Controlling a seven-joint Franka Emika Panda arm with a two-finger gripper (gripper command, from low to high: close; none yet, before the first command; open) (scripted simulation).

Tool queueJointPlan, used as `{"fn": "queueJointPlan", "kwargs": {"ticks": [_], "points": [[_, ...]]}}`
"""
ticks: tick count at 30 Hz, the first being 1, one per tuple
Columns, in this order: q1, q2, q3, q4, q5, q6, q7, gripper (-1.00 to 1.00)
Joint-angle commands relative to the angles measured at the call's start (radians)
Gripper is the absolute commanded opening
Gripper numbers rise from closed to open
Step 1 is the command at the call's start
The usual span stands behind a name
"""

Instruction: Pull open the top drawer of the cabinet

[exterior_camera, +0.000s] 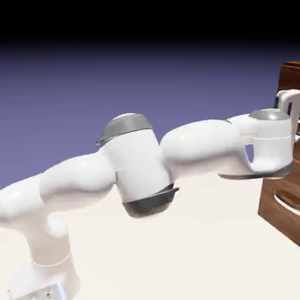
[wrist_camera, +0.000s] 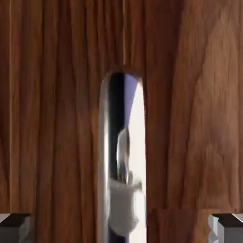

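Top drawer and cabinet, close up

You see the cabinet (exterior_camera: 288, 146), glossy dark brown wood grain, at the exterior view's right edge. The top drawer (wrist_camera: 57, 118) fills the hand view; its silver handle (wrist_camera: 121, 156) runs upright there. It seems shut, though the arm hides much.

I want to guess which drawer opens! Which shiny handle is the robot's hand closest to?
The upper handle, showing large between the gripper tips in the hand view. The other handle sits lower on the cabinet, below the gripper.

cabinet: tall dark brown wood-grain cabinet (wrist_camera: 57, 118), glossy, smooth
handle: curved silver metal bar handle (wrist_camera: 121, 156), mirror-polished
arm: white arm (exterior_camera: 140, 164), glossy, plastic-looking
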Motion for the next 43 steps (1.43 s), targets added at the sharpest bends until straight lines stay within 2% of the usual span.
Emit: {"fn": "queueJointPlan", "kwargs": {"ticks": [1, 24, 33, 39, 40, 43], "points": [[0.000, 0.000, 0.000, 0.000, 0.000, 0.000, 0.000, -1.00], [-0.751, -0.055, 0.419, -0.815, -0.053, -0.170, 0.138, -1.00], [-0.663, 0.231, 0.409, -0.829, 0.071, -0.258, -0.252, -1.00], [-0.844, 0.290, 0.473, -1.016, 0.120, -0.267, -0.297, -1.00], [-0.844, 0.290, 0.473, -1.016, 0.120, -0.267, -0.297, 1.00], [-0.907, 0.351, 0.490, -1.089, 0.158, -0.277, -0.362, 1.00]]}}
